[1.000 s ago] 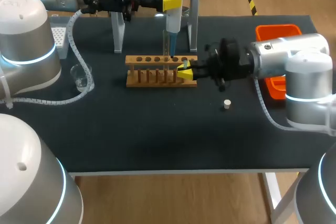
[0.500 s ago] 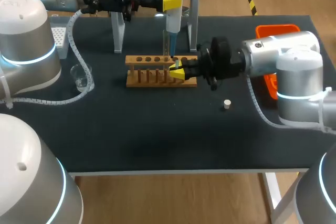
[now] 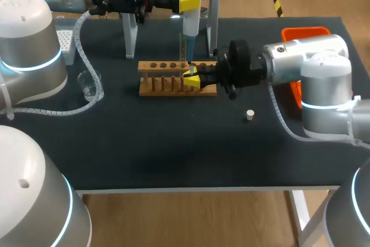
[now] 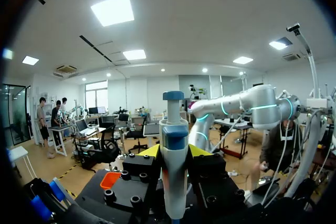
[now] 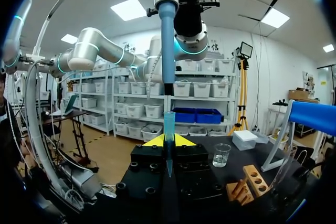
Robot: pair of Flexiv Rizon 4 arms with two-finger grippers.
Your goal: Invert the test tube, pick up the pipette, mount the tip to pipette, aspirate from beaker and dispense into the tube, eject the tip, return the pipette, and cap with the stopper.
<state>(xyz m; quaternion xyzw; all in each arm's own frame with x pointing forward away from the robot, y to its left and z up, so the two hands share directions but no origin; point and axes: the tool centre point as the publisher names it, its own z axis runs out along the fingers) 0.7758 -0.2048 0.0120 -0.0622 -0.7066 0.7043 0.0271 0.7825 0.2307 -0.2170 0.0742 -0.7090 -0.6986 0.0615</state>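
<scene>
Right fingers: yellow-tipped pair (image 5: 154, 141), clamped from two sides on a translucent blue conical pipette tip (image 5: 168, 135).
Blue tip: upright between those fingers, wide mouth up and point down; straight below the pipette's dark nose, with a small gap between them in the right wrist view.
Left fingers: yellow-tipped pair (image 4: 151, 151), closed on the body of a white-and-blue pipette (image 4: 174, 135), one on either side, plunger end up.
Pipette: vertical, held high above the far side of the rack, shaft pointing down towards the right fingers.
Rack: light wooden test tube rack (image 3: 173, 80) with a row of holes along its top, standing on the dark tabletop (image 3: 173, 148); right fingers at its right end.
Right arm: in from the right, stretched low across the tabletop towards the rack.
Left arm: in from the far left corner, wrist level with the pipette's upper body.
Stopper: small white stopper (image 3: 250, 114) on the tabletop, on the near side of the right arm, well apart from the rack.
Beaker: small clear glass beaker (image 3: 88, 83), to the left of the rack, just beside the left arm's grey hose.
Tip box: white tip box (image 3: 65, 41) at the far left edge.
Stand: clear-legged stand with a blue top (image 3: 130, 36), behind the rack.
Bin: orange bin (image 3: 305, 32) at the far right, partly behind the right arm.
</scene>
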